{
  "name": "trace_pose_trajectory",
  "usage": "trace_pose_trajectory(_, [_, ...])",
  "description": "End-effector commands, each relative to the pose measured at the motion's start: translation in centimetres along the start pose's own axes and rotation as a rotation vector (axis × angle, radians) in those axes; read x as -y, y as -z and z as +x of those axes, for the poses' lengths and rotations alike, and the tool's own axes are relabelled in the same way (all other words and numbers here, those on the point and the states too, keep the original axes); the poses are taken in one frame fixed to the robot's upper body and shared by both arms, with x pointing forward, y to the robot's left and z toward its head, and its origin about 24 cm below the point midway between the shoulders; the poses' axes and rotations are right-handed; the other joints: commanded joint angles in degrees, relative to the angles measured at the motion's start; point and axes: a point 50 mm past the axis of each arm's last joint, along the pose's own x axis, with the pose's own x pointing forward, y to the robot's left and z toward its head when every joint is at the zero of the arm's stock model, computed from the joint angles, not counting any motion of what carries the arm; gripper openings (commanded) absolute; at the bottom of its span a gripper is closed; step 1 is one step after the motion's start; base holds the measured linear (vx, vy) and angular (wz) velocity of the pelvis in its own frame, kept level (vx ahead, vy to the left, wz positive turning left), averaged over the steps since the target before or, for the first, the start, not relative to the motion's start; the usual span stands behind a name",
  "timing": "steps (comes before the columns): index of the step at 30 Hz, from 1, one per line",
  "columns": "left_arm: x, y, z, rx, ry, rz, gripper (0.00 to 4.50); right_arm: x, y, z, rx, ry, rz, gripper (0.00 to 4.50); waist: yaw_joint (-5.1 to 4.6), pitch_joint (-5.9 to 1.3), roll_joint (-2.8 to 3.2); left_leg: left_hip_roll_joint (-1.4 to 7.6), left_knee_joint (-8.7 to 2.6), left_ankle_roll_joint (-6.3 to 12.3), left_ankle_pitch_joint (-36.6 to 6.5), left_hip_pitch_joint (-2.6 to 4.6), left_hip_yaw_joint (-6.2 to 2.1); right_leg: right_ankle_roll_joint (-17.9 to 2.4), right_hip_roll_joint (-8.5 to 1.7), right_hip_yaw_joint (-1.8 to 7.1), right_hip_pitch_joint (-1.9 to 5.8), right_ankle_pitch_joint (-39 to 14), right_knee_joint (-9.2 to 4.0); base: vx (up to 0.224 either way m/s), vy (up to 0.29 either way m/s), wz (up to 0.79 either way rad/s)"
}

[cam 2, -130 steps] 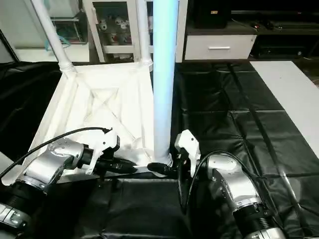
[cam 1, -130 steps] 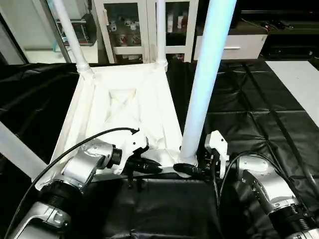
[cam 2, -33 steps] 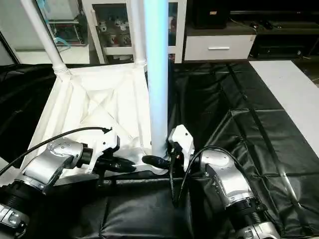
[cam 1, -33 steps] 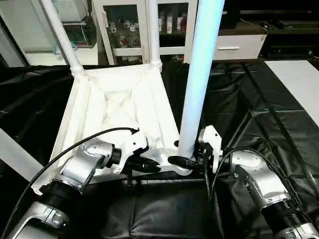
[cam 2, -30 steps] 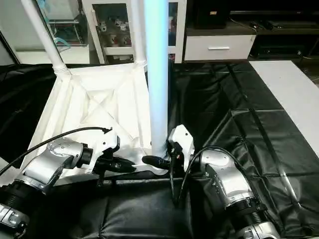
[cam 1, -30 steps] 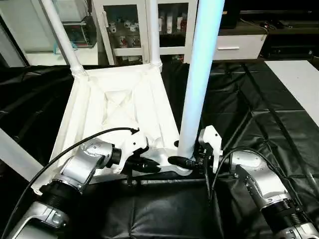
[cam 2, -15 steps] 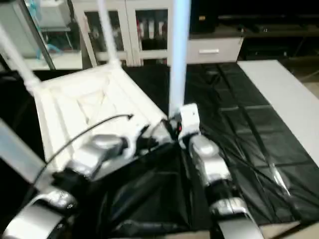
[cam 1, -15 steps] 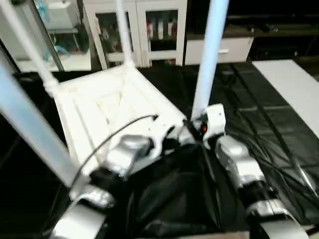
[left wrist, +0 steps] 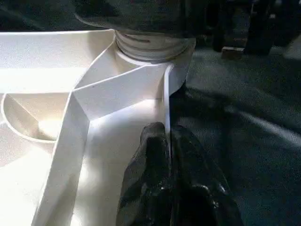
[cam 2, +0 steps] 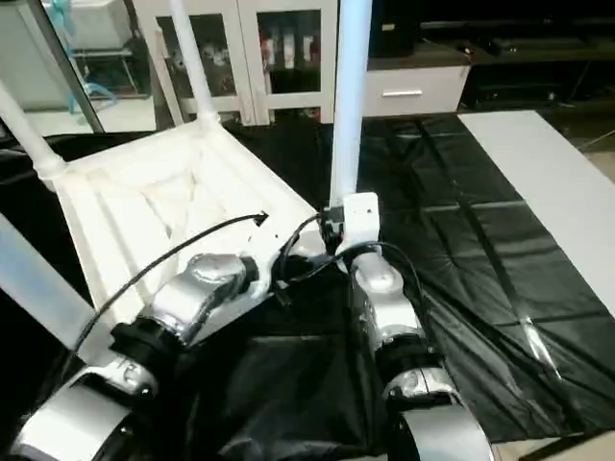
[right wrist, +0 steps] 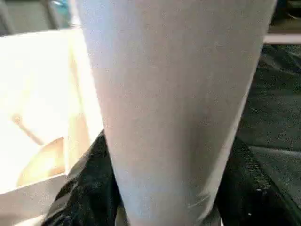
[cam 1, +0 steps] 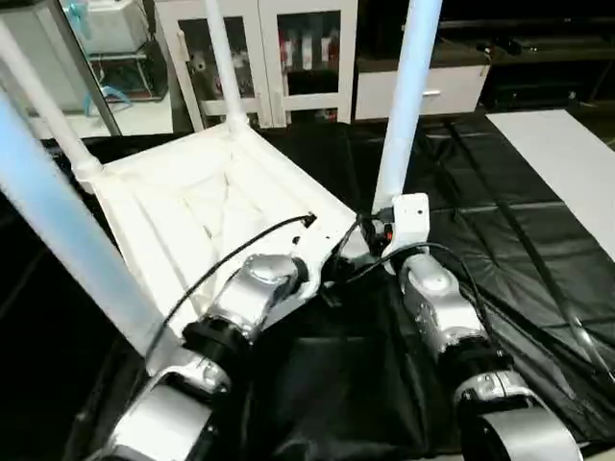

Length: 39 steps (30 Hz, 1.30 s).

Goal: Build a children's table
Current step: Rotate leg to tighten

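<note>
The children's table lies upside down: its white ribbed tabletop rests on the black cover with white legs standing up from the corners. My left gripper is shut on the thin rim wall of the tabletop, just short of the near right corner socket. My right gripper is at that same corner, its black fingers closed on either side of the base of the upright leg. Other legs rise at the back, the far left and the near left.
A black sheet covers the work table around the tabletop. A white cabinet with glass doors and a white drawer unit stand behind. A pale panel lies at the right. A black cable arcs over my left forearm.
The whole view has shifted. The tabletop now sits turned, its held corner farther from me, and both forearms stretch farther forward. Both grips hold as before.
</note>
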Motion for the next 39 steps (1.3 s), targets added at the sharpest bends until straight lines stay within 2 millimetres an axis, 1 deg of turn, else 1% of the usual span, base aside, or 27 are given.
trace_pose_trajectory(1, [-0.4, 0.6, -0.6, 0.005, 0.002, 0.036, 0.0, -0.7, -0.2, -0.2, 0.035, -0.07, 0.038, 2.87, 0.28, -3.18, -1.11, 2.88, -4.5, 5.04, -12.39, 0.2, -1.6, -11.38, -3.75, 2.21, 2.58, -17.68, -4.5, 0.0, 0.0, 0.0])
trace_pose_trajectory(4, [-0.4, 0.6, -0.8, 0.018, 0.028, 0.05, 0.0, -0.1, -0.7, -0.7, 0.069, -0.09, 0.036, 3.13, 0.19, -3.21, -1.25, 3.0, -4.6, 4.72, -11.86, 0.17, -1.65, -11.46, -3.64, 2.24, 2.56, -17.04, -4.32, 0.0, 0.0, 0.0])
trace_pose_trajectory(7, [-0.4, 0.6, -1.0, 0.037, 0.038, 0.056, 0.0, 0.7, -1.2, -1.9, 0.108, -0.152, 0.012, 3.34, 0.42, -3.3, -1.29, 3.06, -4.41, 5.62, -10.3, 0.12, -1.53, -11.83, -3.59, 2.38, 2.64, -13.98, -3.99, 0.0, 0.0, 0.0])
trace_pose_trajectory(8, [-0.4, 0.5, -1.1, 0.047, 0.042, 0.055, 0.0, 0.8, -1.2, -2.3, 0.114, -0.177, -0.01, 3.34, 0.69, -3.34, -1.76, 3.06, -4.29, 6.43, -9.06, 0.04, -1.49, -11.91, -3.69, 2.4, 2.79, -13.36, -3.84, 0.0, 0.0, 0.0])
trace_pose_trajectory(9, [-0.4, 0.5, -1.1, 0.057, 0.046, 0.057, 0.0, 1.0, -1.3, -2.7, 0.12, -0.192, -0.021, 3.34, 0.64, -3.32, -1.88, 3.04, -4.22, 6.63, -8.73, 0.01, -1.43, -11.95, -3.69, 2.43, 2.73, -13.28, -3.85, 0.0, 0.0, 0.0])
trace_pose_trajectory(10, [-0.5, 0.3, -1.1, 0.073, 0.036, 0.068, 0.0, 1.2, -1.3, -3.3, 0.127, -0.211, -0.027, 3.34, 0.68, -3.27, -1.86, 3.01, -4.24, 6.79, -8.63, -0.07, -1.45, -11.86, -3.69, 2.44, 2.79, -13.53, -3.89, 0.0, 0.0, 0.0])
trace_pose_trajectory(11, [-0.5, 0.1, -1.1, 0.103, 0.028, 0.075, 0.0, 1.5, -1.4, -4.2, 0.138, -0.242, -0.033, 3.34, 0.79, -3.2, -2.33, 3.0, -4.21, 7.09, -8.63, -0.1, -1.41, -11.41, -3.7, 2.46, 2.82, -14.48, -3.98, 0.0, 0.0, 0.0])
trace_pose_trajectory(14, [-0.5, -0.1, -1.1, 0.132, 0.006, 0.076, 0.0, 1.6, -1.4, -5.2, 0.142, -0.281, -0.038, 3.34, 0.77, -2.97, -2.63, 2.93, -4.4, 6.9, -9.58, -0.2, -1.46, -9.85, -3.75, 2.4, 2.68, -19.69, -4.51, 0.0, 0.0, 0.0])
trace_pose_trajectory(15, [-0.6, -0.2, -1.2, 0.146, -0.009, 0.076, 0.0, 1.6, -1.3, -5.6, 0.144, -0.293, -0.043, 3.34, 0.88, -3.05, -2.76, 3.05, -4.23, 6.85, -9.37, 0.0, -1.4, -9.51, -3.69, 2.59, 2.48, -19.29, -4.52, 0.0, 0.0, 0.0])
trace_pose_trajectory(16, [-0.5, -0.3, -1.2, 0.159, -0.002, 0.062, 0.0, 1.7, -1.3, -6.1, 0.145, -0.31, -0.031, 3.34, 0.92, -3.05, -2.66, 3.04, -4.31, 6.91, -9.06, -0.15, -1.47, -9.45, -3.68, 2.57, 2.59, -18.94, -4.41, 0.0, 0.0, 0.0])
trace_pose_trajectory(17, [-0.5, -0.3, -1.2, 0.162, -0.001, 0.06, 0.44, 1.7, -1.3, -6.2, 0.146, -0.312, -0.03, 3.37, 0.99, -3.06, -2.67, 3.07, -4.33, 7.19, -8.77, -0.1, -1.47, -9.4, -3.65, 2.55, 2.54, -18.49, -4.38, 0.0, 0.0, 0.0])
trace_pose_trajectory(18, [-0.6, -0.8, -1.6, 0.216, 0.015, 0.009, 0.55, 2.1, -1.4, -7.5, 0.159, -0.339, 0.002, 3.37, 0.71, -2.91, -3.25, 2.94, -4.37, 7.22, -8.95, -0.45, -1.44, -9.29, -3.67, 2.46, 2.62, -19.56, -4.48, 0.0, 0.0, 0.0])
trace_pose_trajectory(19, [-0.6, -0.8, -1.6, 0.216, 0.015, 0.009, 0.55, 2.1, -1.4, -7.5, 0.159, -0.339, 0.002, 3.37, 1.15, -3.03, -2.85, 2.98, -4.25, 7.22, -8.85, -0.18, -1.41, -9.18, -3.77, 2.55, 2.67, -19.53, -4.47, 0.0, 0.0, 0.0])
trace_pose_trajectory(20, [-0.6, -1.2, -1.9, 0.251, 0.024, 0.001, 0.55, 2.4, -1.4, -8.0, 0.164, -0.349, 0.021, 3.37, 1.04, -2.94, -3.25, 3.14, -4.24, 7.58, -8.83, -0.22, -1.37, -9.88, -3.83, 2.63, 2.42, -18.99, -4.49, 0.0, 0.0, 0.0])
trace_pose_trajectory(21, [-0.5, -1.7, -2.2, 0.298, 0.042, -0.006, 0.68, 2.7, -1.5, -8.5, 0.169, -0.351, 0.033, 3.37, 1.61, -3.2, -2.72, 3.38, -4.24, 7.17, -8.89, 0.04, -1.47, -10.28, -3.88, 2.64, 2.29, -18.91, -4.3, 0.0, 0.0, 0.0])
trace_pose_trajectory(22, [-0.4, -2.3, -2.7, 0.353, 0.066, -0.012, 0.68, 2.9, -1.5, -9.0, 0.169, -0.363, 0.049, 3.37, 1.61, -3.39, -2.68, 3.52, -4.15, 7.1, -8.05, 0.22, -1.46, -10.83, -3.84, 2.68, 2.2, -16.96, -4.13, 0.0, 0.0, 0.0])
trace_pose_trajectory(23, [-0.2, -2.6, -3.4, 0.403, 0.099, -0.022, 0.96, 3.1, -1.5, -9.5, 0.162, -0.377, 0.056, 3.37, 1.76, -3.46, -2.69, 3.86, -4.18, 7.53, -5.17, -0.03, -1.62, -12.18, -3.49, 2.6, 2.31, -10.81, -3.28, 0.0, 0.0, 0.0])
trace_pose_trajectory(24, [-0.1, -2.7, -3.7, 0.414, 0.112, -0.024, 0.96, 3.1, -1.5, -9.7, 0.157, -0.382, 0.056, 3.37, 1.52, -3.28, -3.15, 3.79, -4.11, 8.35, -4.67, -0.42, -1.61, -13.38, -3.38, 2.53, 2.39, -7.18, -2.75, 0.0, 0.0, 0.0])
trace_pose_trajectory(26, [0.2, -2.6, -4.5, 0.423, 0.159, -0.029, 1.02, 3.3, -1.2, -10.0, 0.128, -0.394, 0.04, 3.37, 1.71, -3.39, -3.09, 3.69, -3.76, 9.25, -3.64, -0.17, -1.37, -14.89, -3.52, 2.61, 2.24, -4.53, -2.35, 0.0, 0.0, 0.0])
trace_pose_trajectory(29, [1.4, -1.4, -6.5, 0.341, 0.305, -0.051, 1.41, 3.4, -0.9, -10.3, 0.07, -0.424, 0.005, 3.37, 1.62, -3.18, -3.51, 3.58, -3.66, 9.68, -3.13, -0.36, -1.15, -15.17, -3.56, 2.67, 2.3, -4.66, -2.23, 0.0, 0.0, 0.0])
trace_pose_trajectory(31, [1.9, 0.2, -7.2, 0.208, 0.363, -0.017, 1.53, 3.3, -0.7, -10.2, 0.056, -0.426, -0.006, 3.37, 1.55, -2.89, -3.5, 3.44, -3.75, 9.18, -4.58, -0.29, -1.1, -14.12, -3.46, 2.74, 2.08, -8.71, -2.65, 0.0, 0.0, 0.0])
trace_pose_trajectory(33, [2.0, 1.8, -7.5, 0.072, 0.356, 0.048, 1.77, 3.2, -0.6, -10.1, 0.044, -0.431, -0.021, 3.37, 1.4, -2.46, -3.42, 3.44, -4.18, 6.88, -8.29, 0.02, -1.15, -11.54, -3.32, 2.87, 1.77, -15.72, -3.49, 0.0, 0.0, 0.0])
trace_pose_trajectory(34, [1.9, 2.0, -7.5, 0.054, 0.341, 0.064, 1.84, 3.1, -0.6, -10.0, 0.04, -0.432, -0.023, 3.37, 1.4, -2.42, -3.36, 3.44, -4.22, 6.07, -9.07, 0.18, -1.13, -10.97, -3.34, 2.92, 1.72, -17.02, -3.62, 0.0, 0.0, 0.0])
trace_pose_trajectory(35, [1.2, 2.6, -7.0, 0.012, 0.227, 0.097, 1.84, 2.8, -0.4, -9.9, 0.024, -0.437, -0.03, 3.37, 1.42, -2.39, -3.58, 3.47, -4.39, 4.86, -9.93, 0.13, -1.27, -10.16, -3.44, 2.96, 1.82, -18.65, -3.78, 0.0, 0.0, 0.0])
trace_pose_trajectory(36, [0.9, 2.5, -6.8, 0.013, 0.179, 0.085, 1.84, 2.8, -0.4, -9.9, 0.021, -0.441, -0.031, 3.37, 1.36, -2.27, -3.47, 3.46, -4.42, 3.93, -10.74, 0.33, -1.21, -9.61, -3.26, 2.97, 1.62, -19.16, -3.96, 0.0, 0.0, 0.0])
trace_pose_trajectory(38, [0.9, 2.5, -6.8, 0.013, 0.179, 0.085, 1.84, 2.8, -0.4, -9.9, 0.021, -0.441, -0.031, 3.37, 1.48, -2.3, -3.45, 3.49, -4.5, 3.04, -11.44, 0.42, -1.29, -9.3, -3.41, 2.96, 1.73, -19.71, -4.03, 0.0, 0.0, 0.0])
trace_pose_trajectory(39, [0.0, 2.3, -6.3, 0.006, 0.061, 0.122, 1.84, 2.7, -0.4, -9.9, 0.019, -0.441, -0.035, 3.37, 1.42, -2.3, -3.46, 3.42, -4.69, 2.44, -12.0, 0.09, -1.5, -8.97, -3.29, 2.9, 1.96, -19.5, -3.98, 0.0, 0.0, 0.0])
